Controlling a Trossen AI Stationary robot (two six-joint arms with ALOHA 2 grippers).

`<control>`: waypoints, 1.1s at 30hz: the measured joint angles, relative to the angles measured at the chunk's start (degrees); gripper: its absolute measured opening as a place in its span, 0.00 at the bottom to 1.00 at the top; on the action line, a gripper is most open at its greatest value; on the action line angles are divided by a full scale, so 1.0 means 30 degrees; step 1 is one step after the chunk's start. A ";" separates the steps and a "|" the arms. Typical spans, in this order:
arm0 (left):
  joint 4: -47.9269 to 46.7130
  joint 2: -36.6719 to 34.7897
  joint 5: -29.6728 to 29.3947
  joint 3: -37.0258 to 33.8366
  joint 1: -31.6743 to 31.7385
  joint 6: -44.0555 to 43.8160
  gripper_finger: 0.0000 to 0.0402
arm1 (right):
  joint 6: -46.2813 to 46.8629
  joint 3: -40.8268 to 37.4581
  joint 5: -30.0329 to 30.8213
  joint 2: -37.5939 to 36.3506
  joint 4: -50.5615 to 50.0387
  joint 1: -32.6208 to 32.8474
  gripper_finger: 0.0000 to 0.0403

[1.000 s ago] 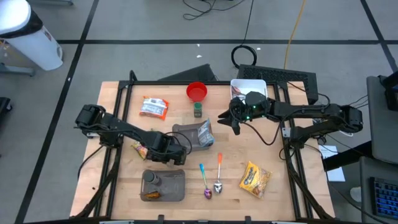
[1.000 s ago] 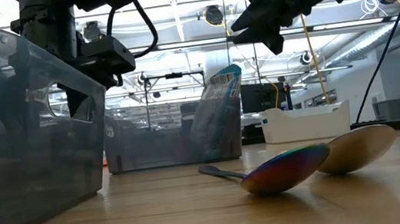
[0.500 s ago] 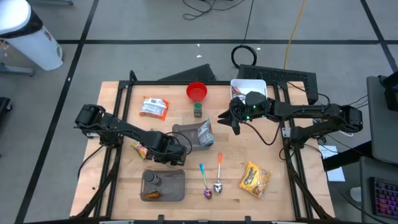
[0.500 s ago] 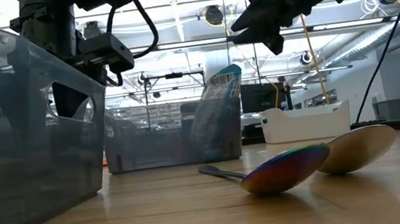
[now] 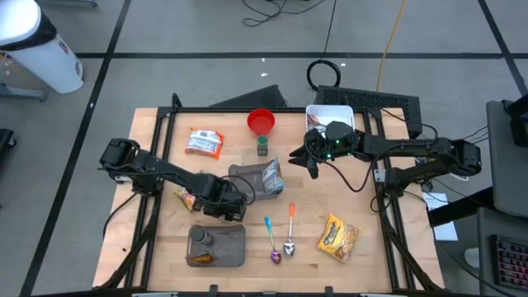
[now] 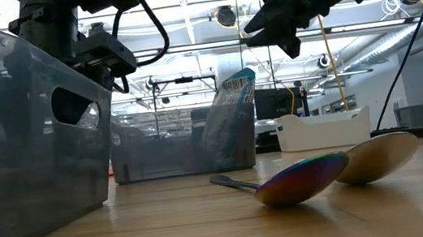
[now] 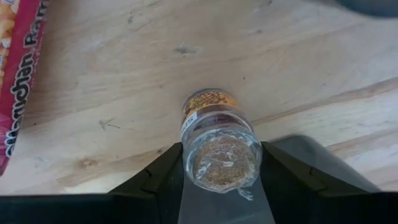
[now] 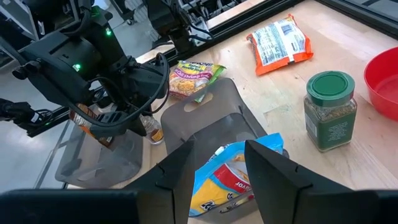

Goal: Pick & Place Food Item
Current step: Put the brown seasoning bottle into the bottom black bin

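A small clear spice jar [image 7: 219,140] with an orange label sits between the fingers of my left gripper [image 7: 221,155], which is shut on it. The jar also shows in the right wrist view [image 8: 152,132]. My left gripper [image 5: 231,213] points down over the wood just beyond the near grey bin [image 5: 216,246]. My right gripper [image 5: 307,161] hovers high at the far right, open, with nothing between its fingers [image 8: 177,168]. Below it a blue chip bag [image 8: 227,174] leans in a second grey bin [image 5: 247,177]. My left gripper pinches the jar's clear glass body [image 7: 186,146] between its two fingers, near the end that faces up. The fingers [image 7: 166,171] come from above, pointing down. The jar stands roughly upright below them; whether its lower end touches the table I cannot tell.
A ramen packet [image 5: 183,198] lies left of my left gripper. At the far side are an orange-white packet [image 5: 204,142], a red bowl [image 5: 261,122], a green-lidded jar [image 5: 262,147] and a white bin [image 5: 330,115]. Two spoons [image 5: 280,239] and a yellow snack bag [image 5: 339,237] lie near right.
My left gripper has stayed in place, drawn its fingers in around the spice jar and rolled slightly at the wrist.
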 joint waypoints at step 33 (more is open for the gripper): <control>-0.4169 -0.8259 -0.1368 0.0938 0.0562 0.4820 0.46 | 0.0510 0.0015 0.0007 -0.0270 0.0361 0.0007 0.33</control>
